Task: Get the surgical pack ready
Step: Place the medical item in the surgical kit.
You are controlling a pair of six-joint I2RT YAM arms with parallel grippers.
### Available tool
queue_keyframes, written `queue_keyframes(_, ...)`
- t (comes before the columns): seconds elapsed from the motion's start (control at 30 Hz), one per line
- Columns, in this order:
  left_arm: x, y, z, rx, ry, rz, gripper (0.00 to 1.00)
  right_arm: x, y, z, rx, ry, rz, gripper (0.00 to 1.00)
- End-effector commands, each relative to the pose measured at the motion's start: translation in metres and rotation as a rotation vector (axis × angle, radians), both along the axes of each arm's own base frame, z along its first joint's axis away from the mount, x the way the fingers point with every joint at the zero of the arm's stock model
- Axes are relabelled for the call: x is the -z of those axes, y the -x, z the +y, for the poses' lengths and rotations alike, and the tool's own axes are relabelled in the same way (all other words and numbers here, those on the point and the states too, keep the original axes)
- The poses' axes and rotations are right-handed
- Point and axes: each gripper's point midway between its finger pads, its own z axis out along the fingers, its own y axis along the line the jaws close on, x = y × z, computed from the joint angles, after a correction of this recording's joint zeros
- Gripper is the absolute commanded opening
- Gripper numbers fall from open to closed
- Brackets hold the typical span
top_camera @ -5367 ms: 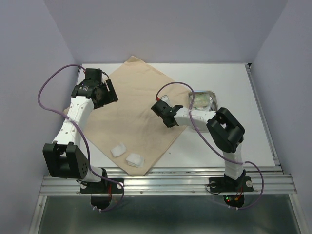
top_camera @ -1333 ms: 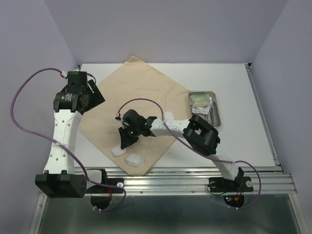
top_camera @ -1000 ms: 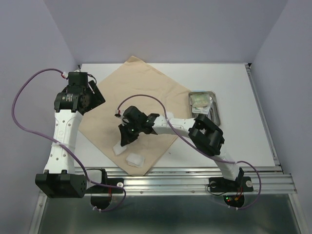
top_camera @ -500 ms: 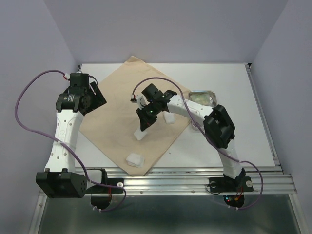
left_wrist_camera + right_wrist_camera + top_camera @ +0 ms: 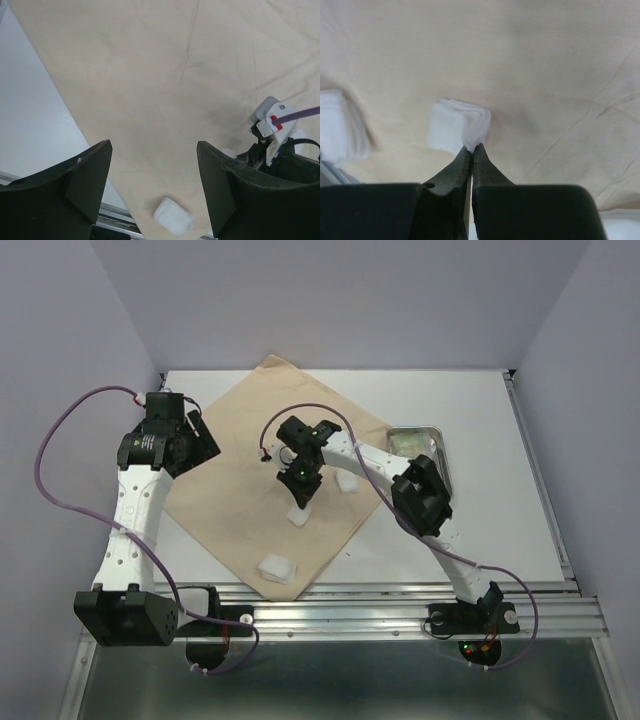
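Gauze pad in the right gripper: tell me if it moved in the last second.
Yes. The held gauze pad went toward the cloth's middle, away from the loose pad at its near corner.

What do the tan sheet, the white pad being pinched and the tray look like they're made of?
Sheet: looks like woven fabric, matte, with soft creases. Pad: likely folded gauze, layered edges showing. Tray: probably steel, shiny grey rim.
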Motion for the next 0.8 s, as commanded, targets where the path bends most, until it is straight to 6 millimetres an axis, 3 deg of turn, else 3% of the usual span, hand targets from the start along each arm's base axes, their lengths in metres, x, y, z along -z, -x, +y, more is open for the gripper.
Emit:
queue_keyframes(0.0,-0.006,0.003,0.003,0.006,-0.012,-0.033,0.80,-0.006,-0.029,-0.001,0.029,0.052,-0.134,0.01)
queue_keyframes(0.17,-0.003,0.004,0.001,0.010,-0.002,-0.030,0.80,-0.011,-0.067,0.003,0.090,0.063,-0.304,0.01)
queue_keyframes(0.3,-0.003,0.004,0.001,0.015,-0.001,-0.031,0.80,-0.008,-0.081,0.005,0.121,0.058,-0.371,0.04)
queue_keyframes(0.33,-0.003,0.004,0.001,0.015,-0.001,-0.031,0.80,-0.007,-0.084,0.005,0.134,0.062,-0.385,0.34)
queue_keyframes(0.4,-0.003,0.004,0.001,0.015,-0.001,-0.031,0.80,-0.009,-0.086,0.008,0.151,0.035,-0.396,0.54)
queue_keyframes(0.43,-0.003,0.004,0.001,0.014,-0.002,-0.031,0.80,-0.016,-0.089,0.012,0.166,0.010,-0.410,0.54)
queue_keyframes(0.47,-0.002,0.004,0.001,0.015,-0.003,-0.028,0.80,-0.015,-0.093,0.013,0.182,0.002,-0.428,0.66)
queue_keyframes(0.5,-0.003,0.004,0.001,0.013,-0.004,-0.031,0.80,-0.020,-0.093,0.013,0.207,-0.013,-0.434,0.70)
queue_keyframes(0.67,-0.004,0.003,0.002,0.011,-0.006,-0.034,0.80,-0.065,-0.111,0.006,0.369,-0.097,-0.570,0.77)
queue_keyframes(0.77,-0.005,0.001,0.001,0.013,-0.006,-0.036,0.80,-0.083,-0.118,-0.003,0.467,-0.116,-0.622,0.92)
